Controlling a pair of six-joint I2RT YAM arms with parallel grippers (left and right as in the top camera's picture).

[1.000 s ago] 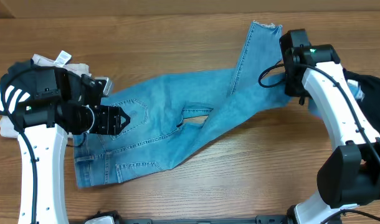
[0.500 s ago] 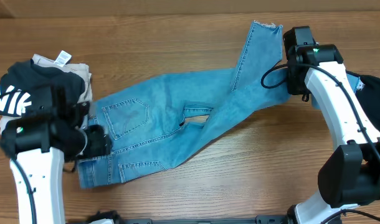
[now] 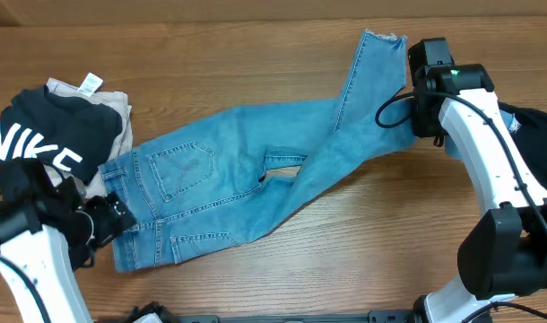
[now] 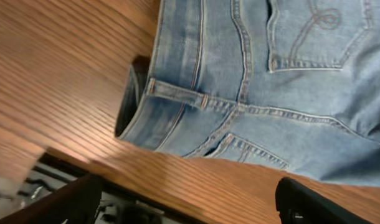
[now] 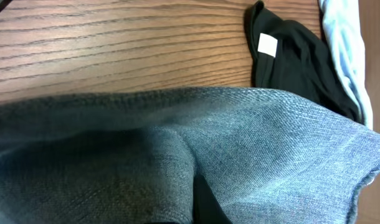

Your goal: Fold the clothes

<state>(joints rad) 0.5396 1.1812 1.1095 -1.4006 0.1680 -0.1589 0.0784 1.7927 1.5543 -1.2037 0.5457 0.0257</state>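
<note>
Light-blue jeans [image 3: 256, 179] lie spread on the wooden table, back pockets up, waistband at the near left and one frayed hem [image 3: 383, 38] at the far side. My left gripper [image 3: 114, 218] hovers open just left of the waistband [image 4: 177, 102]; its dark fingers [image 4: 308, 202] hold nothing. My right gripper [image 3: 423, 126] is shut on the jeans' other leg at the right; a pinched denim fold [image 5: 196, 162] fills the right wrist view. A black NIKE top [image 3: 40, 148] lies over a beige garment [image 3: 108, 99] at the far left.
A black garment [image 3: 533, 135] with a white tag [image 5: 266, 43] and a pale blue cloth [image 5: 346, 56] lie at the table's right edge. The table's near edge [image 4: 84, 168] runs just behind my left gripper.
My left arm has drawn back off the jeans toward the near left corner and its jaws have opened wider, uncovering the NIKE top. The right arm has barely moved.
</note>
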